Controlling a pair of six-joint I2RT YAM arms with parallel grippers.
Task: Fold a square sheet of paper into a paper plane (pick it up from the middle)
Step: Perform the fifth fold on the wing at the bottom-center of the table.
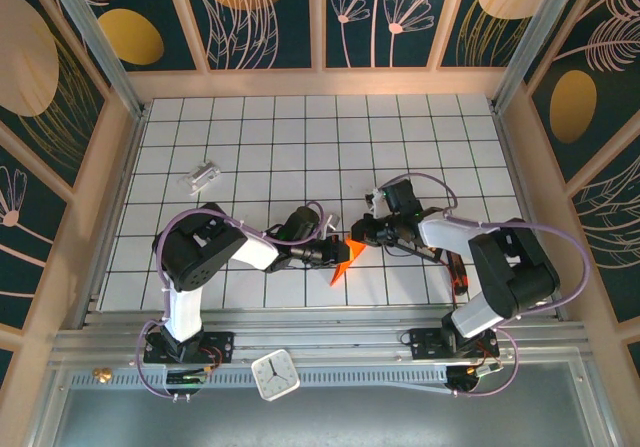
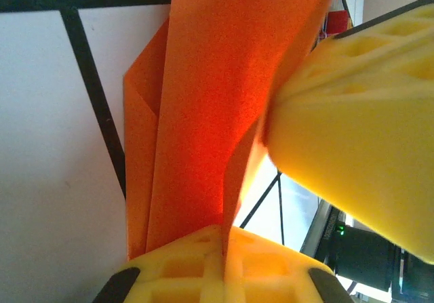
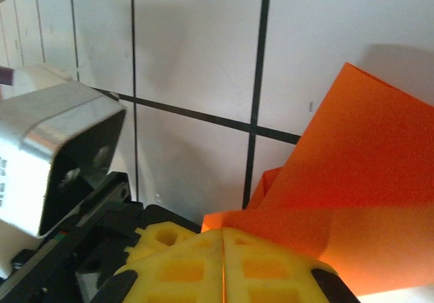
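Overhead: clock, silvery block; wrist views: jaws pinching paper plane.

Folded orange paper sheet held off the table, front centre.
The paper is thin, plain and bright orange, folded into several overlapping layers with sharp creases. It stands on edge above the gridded surface, with one pointed corner aimed down toward the near edge. One end is pinched in the closed left tool, the other in the closed right tool, and the two tools almost meet.
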